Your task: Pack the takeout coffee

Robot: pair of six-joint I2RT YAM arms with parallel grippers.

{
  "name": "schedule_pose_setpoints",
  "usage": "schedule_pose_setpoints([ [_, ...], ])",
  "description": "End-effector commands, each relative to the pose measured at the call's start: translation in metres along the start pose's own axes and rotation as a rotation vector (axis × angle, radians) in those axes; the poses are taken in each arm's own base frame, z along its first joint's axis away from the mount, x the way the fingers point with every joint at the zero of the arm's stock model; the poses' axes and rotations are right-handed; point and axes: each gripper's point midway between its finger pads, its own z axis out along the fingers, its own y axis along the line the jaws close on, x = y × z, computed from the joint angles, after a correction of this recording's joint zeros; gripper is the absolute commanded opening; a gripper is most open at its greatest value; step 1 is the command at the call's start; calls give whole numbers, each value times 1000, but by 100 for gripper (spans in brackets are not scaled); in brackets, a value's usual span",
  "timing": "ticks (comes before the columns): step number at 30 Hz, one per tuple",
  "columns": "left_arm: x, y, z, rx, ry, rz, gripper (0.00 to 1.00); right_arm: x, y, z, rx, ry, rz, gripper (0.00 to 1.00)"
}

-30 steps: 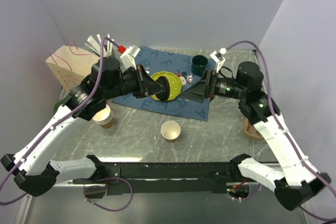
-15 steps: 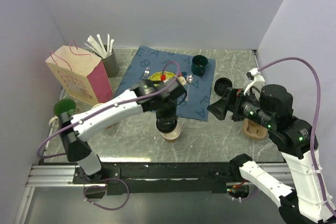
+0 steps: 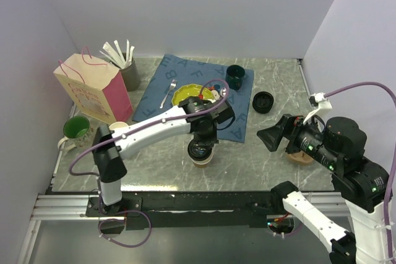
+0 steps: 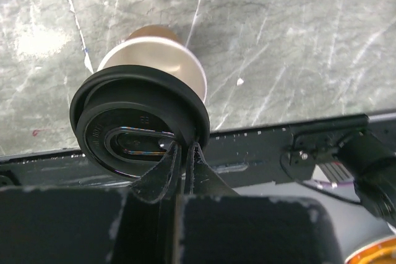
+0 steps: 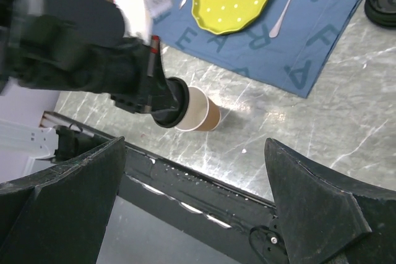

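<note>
Takeout coffee cup [image 4: 162,59] stands below left fingers [image 4: 154,180] pinching its lid [image 4: 127,129].

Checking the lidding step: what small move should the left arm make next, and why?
Probably slide the black lid sideways to centre it over the paper cup: the left gripper pinches its rim, but the lid sits off-centre, leaving part of the cup's mouth uncovered.

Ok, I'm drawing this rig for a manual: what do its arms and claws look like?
Both the left arm and right arm have white shells with black joints. A purple cable loops along each. Small green lights glow on the right one. The left claw and right claw are black, with two tapered fingers each.
</note>
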Motion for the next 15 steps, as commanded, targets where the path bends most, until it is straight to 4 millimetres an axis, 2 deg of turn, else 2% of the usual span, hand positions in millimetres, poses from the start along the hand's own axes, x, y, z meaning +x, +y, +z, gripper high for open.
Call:
schedule_pose_setpoints([
  [1,-8,-12,11,-26,-17,0,1,-22,3,-19,4,-89,-58,100],
  [15,-3,-13,20,-65,23,-6,1,-27,1,-22,21,-107,-78,100],
])
